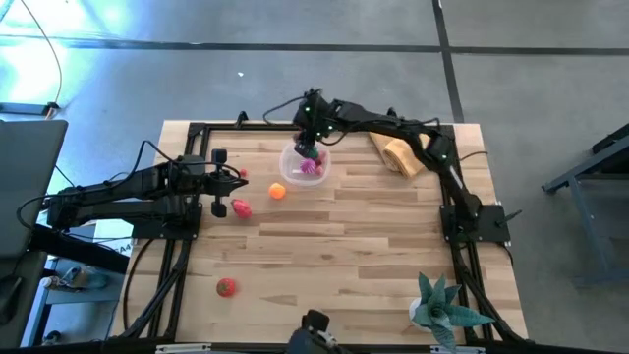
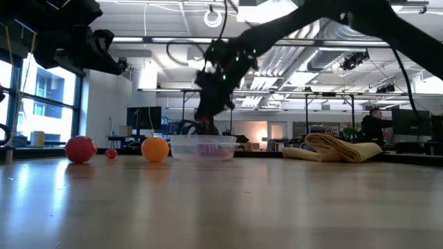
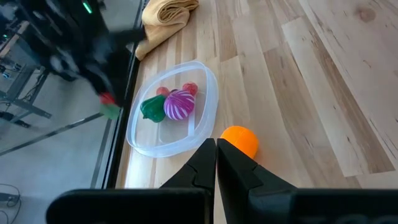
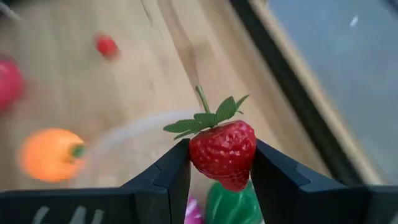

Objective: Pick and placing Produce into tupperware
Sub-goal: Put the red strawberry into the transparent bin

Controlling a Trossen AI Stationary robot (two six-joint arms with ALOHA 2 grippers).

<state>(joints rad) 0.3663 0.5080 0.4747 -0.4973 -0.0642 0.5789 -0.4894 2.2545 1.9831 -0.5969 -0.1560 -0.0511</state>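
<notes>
At the near edge of the pale wood-plank table [image 1: 373, 246] stands a teal spiky plastic plant [image 1: 444, 307], with a small red round toy fruit [image 1: 226, 286] lying alone at the near left.

Farther in, on the left side, the left gripper [image 1: 239, 190] hangs above the planks with its two dark fingers pressed together and nothing between them. Just beside its tip lies a red-pink toy fruit [image 1: 240, 208], and a smooth orange ball-shaped toy fruit [image 1: 278, 192] rests between that gripper and the container.

The shallow clear plastic tupperware [image 1: 319, 174], rounded-square with see-through walls, sits toward the far edge, centre-left. Inside it lie a magenta striped toy vegetable [image 3: 179, 104], a glossy green toy vegetable [image 3: 152, 107] and red pieces behind them.

The right gripper [image 4: 222, 163] hangs directly over the tupperware, its dark fingers clamped on a red dimpled toy strawberry [image 4: 223, 152] with a green leafy cap and stem; the strawberry is clear of the container floor.

At the far right lies a folded tan cloth [image 1: 399, 154].
</notes>
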